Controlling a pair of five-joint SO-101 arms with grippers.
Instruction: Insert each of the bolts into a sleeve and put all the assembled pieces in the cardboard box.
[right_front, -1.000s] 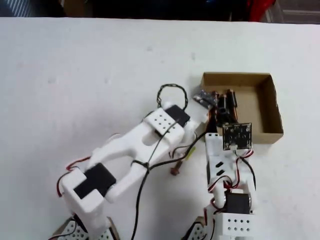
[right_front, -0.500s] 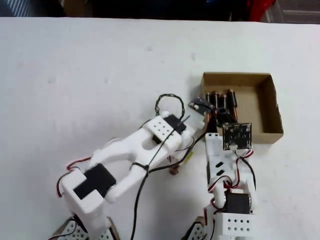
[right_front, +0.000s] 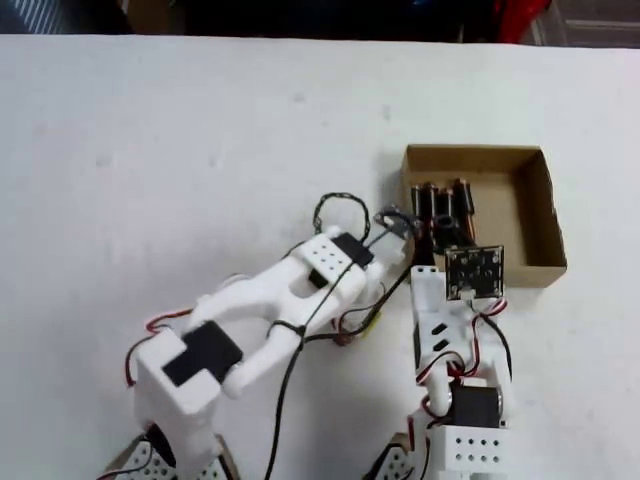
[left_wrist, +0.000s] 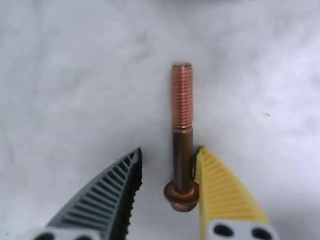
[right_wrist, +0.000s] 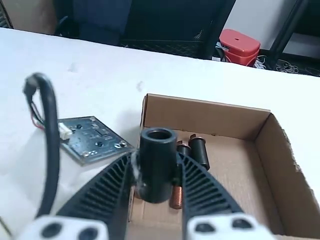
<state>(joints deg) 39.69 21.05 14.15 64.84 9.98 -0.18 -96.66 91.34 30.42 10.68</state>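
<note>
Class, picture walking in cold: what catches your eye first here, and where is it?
A copper bolt lies on the white table inside the open left gripper. A black sleeve stands upright, clamped in the right gripper, at the near edge of the cardboard box.

**Left jaws open, right jaws clamped**

The left arm slants toward the box. The left gripper is low over the bench near the box's near left corner, jaws apart astride a bolt. The right arm runs straight to the box's near edge. There the right gripper clamps an upright sleeve.
</note>
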